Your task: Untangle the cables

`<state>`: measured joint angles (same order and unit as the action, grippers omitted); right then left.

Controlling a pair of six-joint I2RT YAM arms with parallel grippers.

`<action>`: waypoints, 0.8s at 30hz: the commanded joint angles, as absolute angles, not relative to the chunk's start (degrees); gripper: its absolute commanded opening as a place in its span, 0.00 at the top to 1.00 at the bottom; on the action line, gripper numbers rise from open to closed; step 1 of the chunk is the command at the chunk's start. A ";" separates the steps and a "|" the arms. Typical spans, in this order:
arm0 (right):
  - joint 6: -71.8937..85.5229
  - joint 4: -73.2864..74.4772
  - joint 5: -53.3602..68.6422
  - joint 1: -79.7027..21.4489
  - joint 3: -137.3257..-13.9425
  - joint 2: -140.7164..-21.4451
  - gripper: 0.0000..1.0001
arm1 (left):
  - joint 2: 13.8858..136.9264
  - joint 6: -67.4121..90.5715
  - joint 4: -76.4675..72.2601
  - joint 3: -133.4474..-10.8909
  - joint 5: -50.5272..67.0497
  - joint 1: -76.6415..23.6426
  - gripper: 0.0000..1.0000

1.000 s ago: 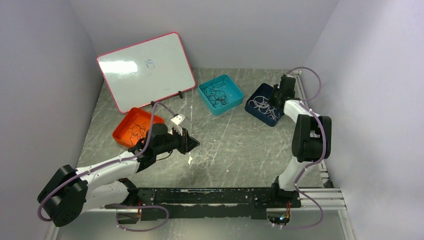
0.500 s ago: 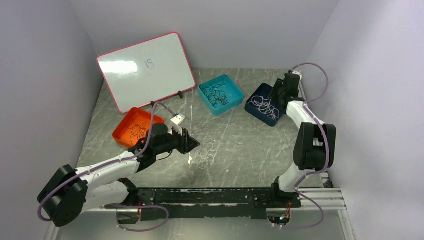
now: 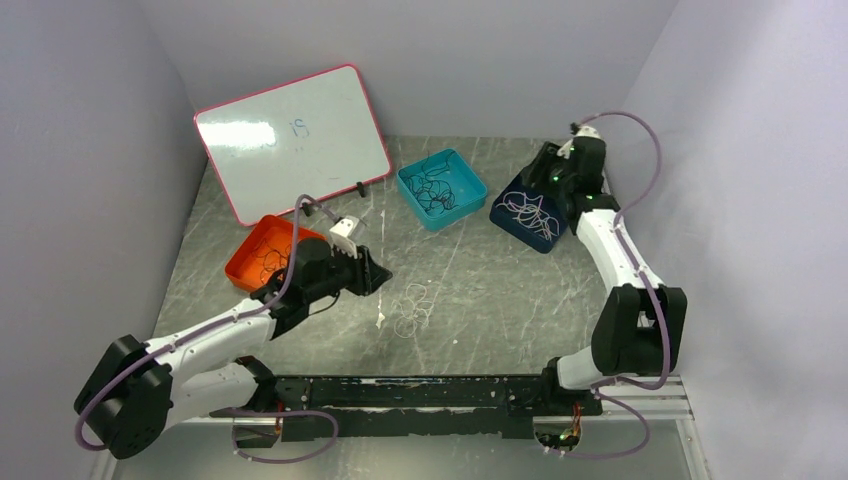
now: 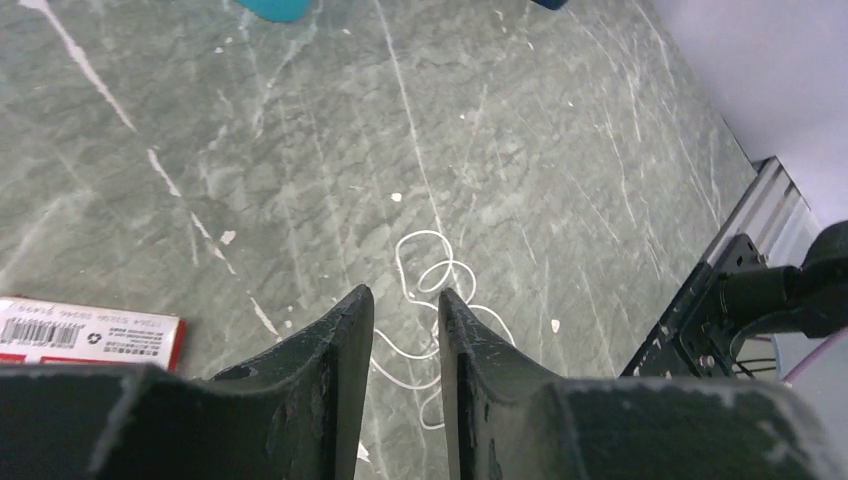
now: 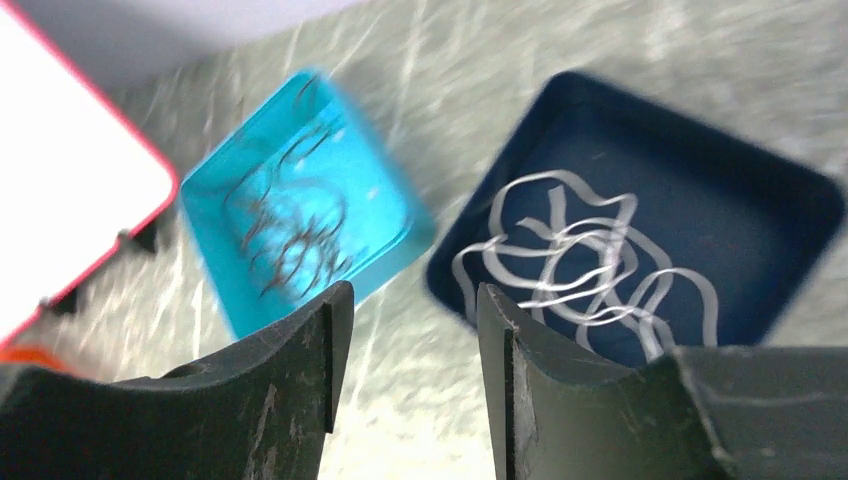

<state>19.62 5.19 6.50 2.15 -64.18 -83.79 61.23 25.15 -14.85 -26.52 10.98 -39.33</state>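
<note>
white cables (image 3: 413, 308) lie just ahead of the nearer left gripper (image 4: 400, 300), jaws narrowly parted, seemingly empty; right gripper (image 5: 410, 300) gapes far off.

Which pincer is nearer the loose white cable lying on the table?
Left. The left pincer hovers close beside the white cable; the right pincer is far off, over the navy tray at the back right.

Left gripper (image 4: 404, 300) narrowly parted; right gripper (image 5: 414, 300) parted, arm outstretched.
</note>
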 commanded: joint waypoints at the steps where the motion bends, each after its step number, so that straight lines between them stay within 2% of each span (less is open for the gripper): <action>1: 16.72 16.10 14.48 -6.61 -67.17 -82.57 0.48 | 61.06 26.95 -13.80 -27.94 10.70 -36.83 0.65; 7: 16.53 20.28 16.60 -18.10 -63.12 -81.67 0.48 | 61.56 26.40 -11.79 -28.80 8.63 -36.34 0.67; 11: 19.07 16.60 18.53 -23.11 -58.07 -81.21 0.47 | 62.12 25.87 -10.19 -30.04 7.72 -36.20 0.67; 17: 22.74 10.07 21.88 -27.85 -49.73 -80.34 0.47 | 62.32 25.99 -9.42 -30.45 7.99 -36.16 0.68; 24: 24.30 7.26 24.85 -32.44 -45.65 -81.78 0.47 | 62.77 26.38 -10.81 -29.80 10.05 -36.18 0.67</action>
<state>22.44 11.62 21.93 -30.55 -46.94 -81.89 62.26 26.30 -10.20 -28.84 9.08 -36.47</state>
